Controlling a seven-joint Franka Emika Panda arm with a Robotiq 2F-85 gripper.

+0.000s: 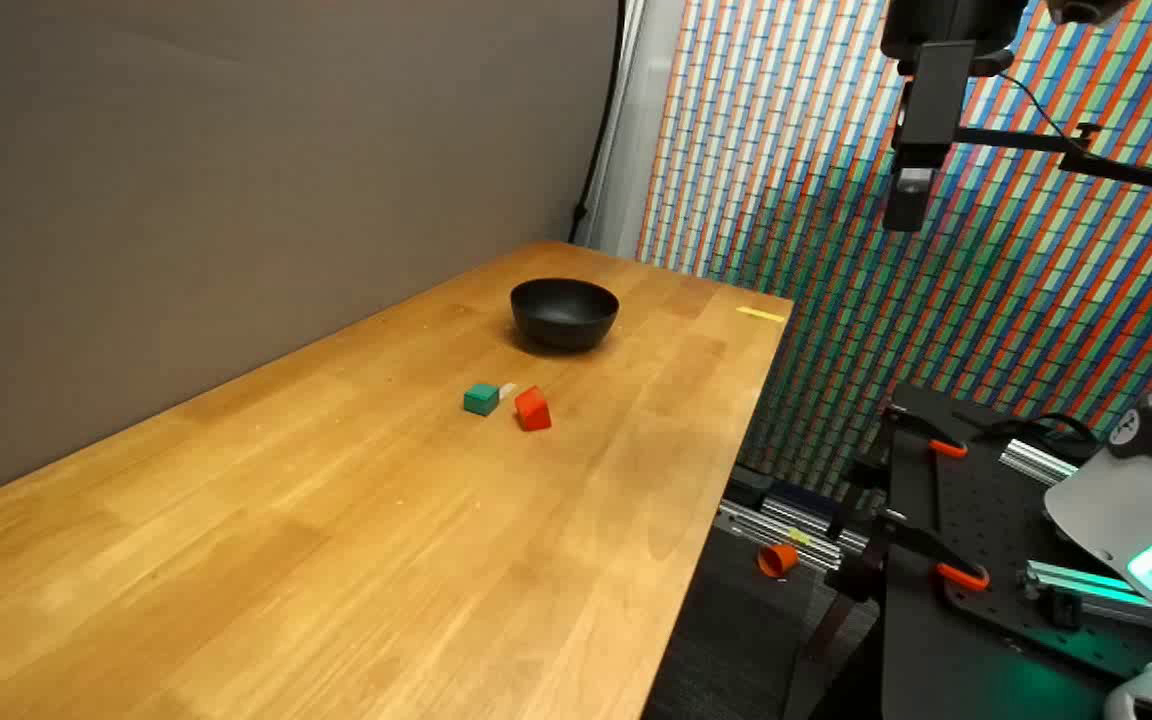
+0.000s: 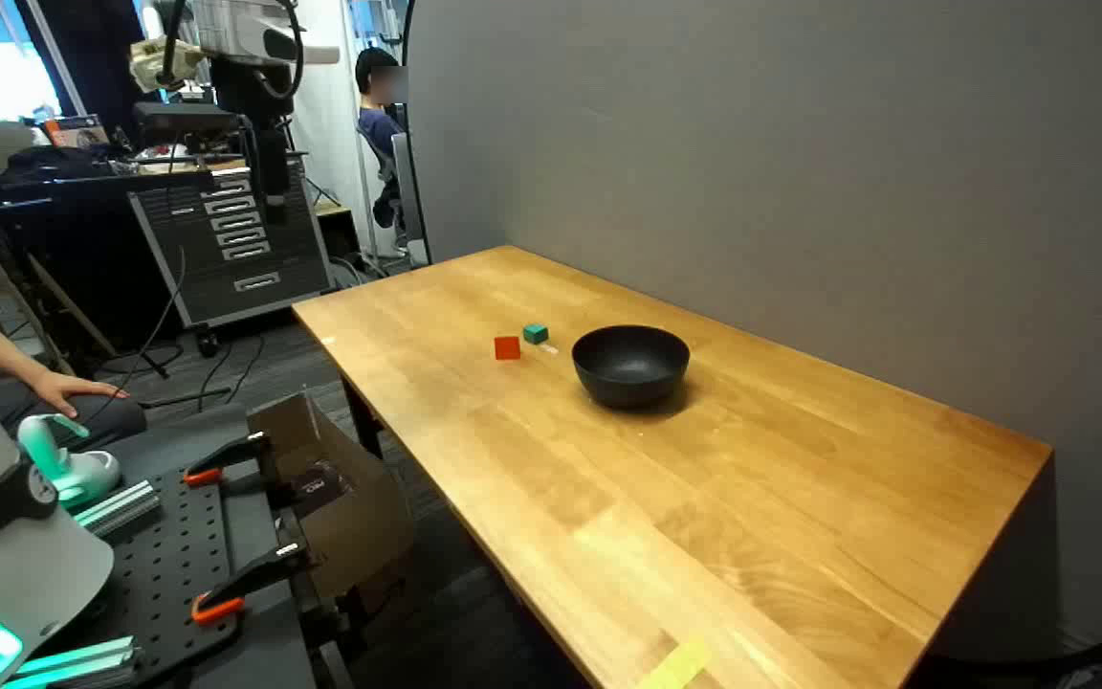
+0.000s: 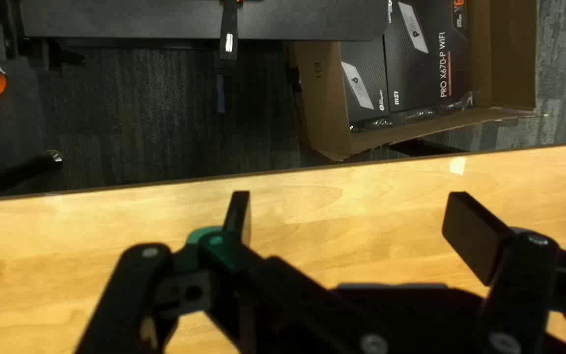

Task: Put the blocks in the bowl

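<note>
Wooden table (image 1: pixel 336 560) stands against a plain grey backdrop (image 1: pixel 236 180). In an exterior view, the green block (image 1: pixel 481 400) and red block (image 1: pixel 533 410) lie on the table, near each other with a gap between, green to the left; both sit outside the black bowl (image 1: pixel 564 320), on its near side. Bowl stands upright, opening uppermost. Yellow tape (image 1: pixel 761 313) marks the far right corner. Gripper (image 3: pixel 354 226) hangs high, well apart from blocks and bowl; wrist view shows it released, fingers (image 3: pixel 474 238) spread wide.
</note>
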